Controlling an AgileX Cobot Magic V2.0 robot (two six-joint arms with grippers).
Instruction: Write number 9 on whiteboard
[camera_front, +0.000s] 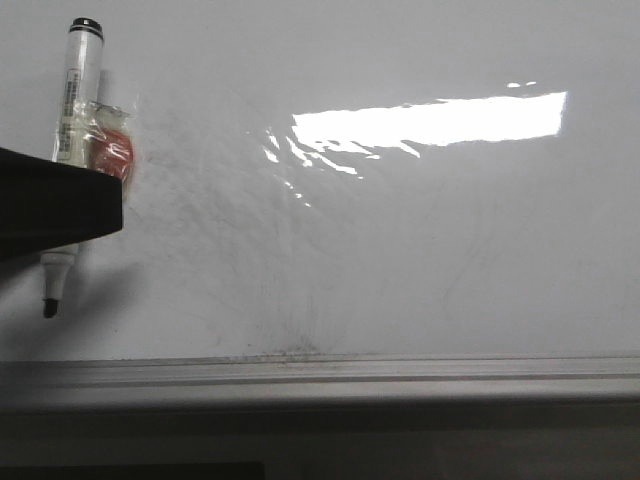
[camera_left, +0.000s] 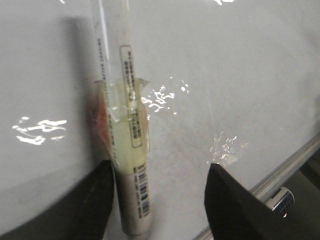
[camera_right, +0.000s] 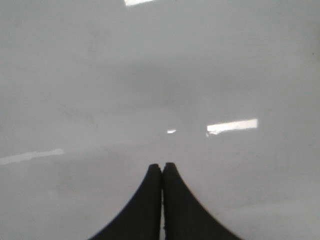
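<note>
The whiteboard (camera_front: 420, 250) fills the front view, glossy white with faint grey smudges and no black number 9 on it. A white marker (camera_front: 72, 110) with a black cap end, a black tip and clear tape over an orange patch lies on the board at the far left. My left gripper (camera_left: 160, 167) is open over it: the marker (camera_left: 131, 150) lies against one finger (camera_left: 97, 200), and the other finger (camera_left: 225, 200) stands well apart. In the front view that gripper is a black block (camera_front: 55, 205) across the marker. My right gripper (camera_right: 162, 165) is shut and empty over bare board (camera_right: 160, 75).
The board's grey metal frame edge (camera_front: 400, 370) runs along the near side and also shows in the left wrist view (camera_left: 300, 155). A small metal cylinder (camera_left: 281, 201) lies beyond that edge. A bright light reflection (camera_front: 430, 120) sits mid-board.
</note>
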